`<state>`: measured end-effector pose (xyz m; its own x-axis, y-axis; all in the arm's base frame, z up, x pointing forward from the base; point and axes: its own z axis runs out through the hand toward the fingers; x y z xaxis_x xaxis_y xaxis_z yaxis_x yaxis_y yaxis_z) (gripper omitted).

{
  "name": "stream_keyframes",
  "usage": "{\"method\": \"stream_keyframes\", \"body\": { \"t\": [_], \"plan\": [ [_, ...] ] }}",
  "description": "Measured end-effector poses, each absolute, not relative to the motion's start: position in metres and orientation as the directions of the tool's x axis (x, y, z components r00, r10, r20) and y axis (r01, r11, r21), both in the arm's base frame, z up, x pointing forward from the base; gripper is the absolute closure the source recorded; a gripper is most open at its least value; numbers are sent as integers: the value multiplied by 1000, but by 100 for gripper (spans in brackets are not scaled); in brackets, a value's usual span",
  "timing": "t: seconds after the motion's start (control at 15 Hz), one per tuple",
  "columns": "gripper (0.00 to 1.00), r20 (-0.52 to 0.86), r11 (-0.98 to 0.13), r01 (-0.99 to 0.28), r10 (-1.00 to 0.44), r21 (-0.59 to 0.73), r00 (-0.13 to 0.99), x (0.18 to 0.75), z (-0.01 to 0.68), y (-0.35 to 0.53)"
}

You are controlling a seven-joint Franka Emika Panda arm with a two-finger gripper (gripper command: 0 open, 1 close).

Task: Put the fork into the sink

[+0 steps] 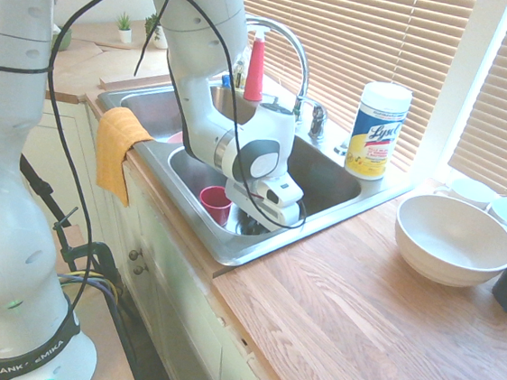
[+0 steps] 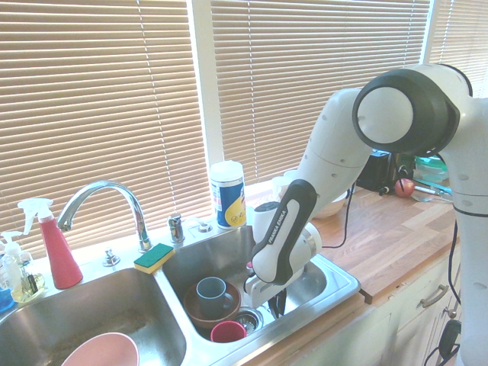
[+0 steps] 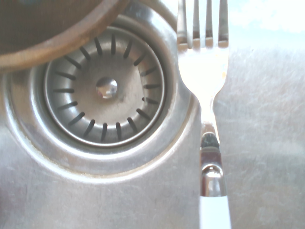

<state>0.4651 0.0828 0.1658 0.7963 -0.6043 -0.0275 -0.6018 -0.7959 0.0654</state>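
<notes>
The sink (image 1: 196, 238) (image 2: 345, 284) is a steel double basin. My gripper (image 2: 276, 303) (image 1: 255, 223) is down inside its right basin, close above the floor by the drain, and its dark fingers point down. The fork (image 3: 202, 71), with silver tines and a white handle, shows in the wrist view. It runs along the edge of the drain strainer (image 3: 106, 88), with its tines pointing past the brown bowl (image 3: 47, 28). Neither exterior view shows the fork, so I cannot tell whether it is held.
In the right basin a brown bowl (image 2: 200, 309) holds a grey-blue cup (image 2: 211, 290), with a red cup (image 2: 228, 332) (image 1: 215, 202) beside it. A pink bowl (image 2: 99, 351) lies in the left basin. The tap (image 2: 99, 198), a sponge (image 2: 154, 257) and a wipes canister (image 1: 377, 130) line the rim.
</notes>
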Motion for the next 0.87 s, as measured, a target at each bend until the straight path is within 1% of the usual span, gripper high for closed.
{"method": "stream_keyframes", "body": {
  "t": [0.6,0.73,0.87],
  "plan": [
    [0,-6,-786,-616,-617,45,787,468,182,80],
    [0,16,-782,-623,-623,21,782,471,203,77],
    [0,34,-772,-635,-634,10,772,476,250,51]
  ]
}}
